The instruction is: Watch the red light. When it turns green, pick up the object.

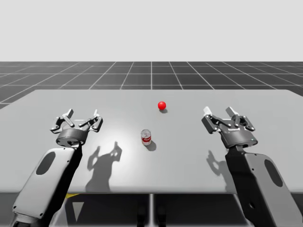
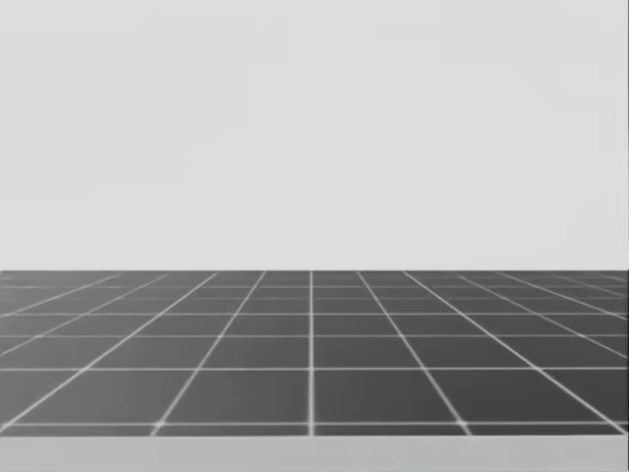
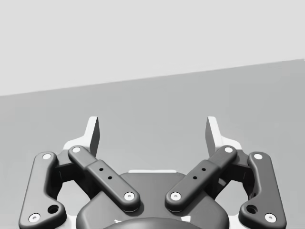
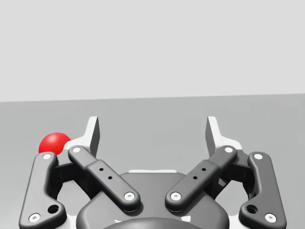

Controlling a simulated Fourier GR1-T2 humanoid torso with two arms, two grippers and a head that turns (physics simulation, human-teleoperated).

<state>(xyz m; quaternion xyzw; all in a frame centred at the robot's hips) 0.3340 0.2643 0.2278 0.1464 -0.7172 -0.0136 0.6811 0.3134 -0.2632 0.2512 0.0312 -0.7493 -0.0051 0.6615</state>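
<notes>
One flat grey tabletop [image 1: 189, 161] carried two things. One small red-and-silver metal can [image 1: 146, 137] stood upright near the middle, and one glossy red ball light [image 1: 162, 105] sat just beyond it, apart. Two grippers hovered above the tabletop: the robot's left gripper [image 1: 82, 115] and right gripper [image 1: 218, 111], each well to its own side of the can, fingers spread wide open.

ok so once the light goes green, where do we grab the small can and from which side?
Take the can by its curved side wall at mid-height. It stands upright with nothing touching it, and the red light sits well behind it. I'd come in level from the robot's left with the open left gripper, which looks slightly nearer than the right gripper.
</notes>
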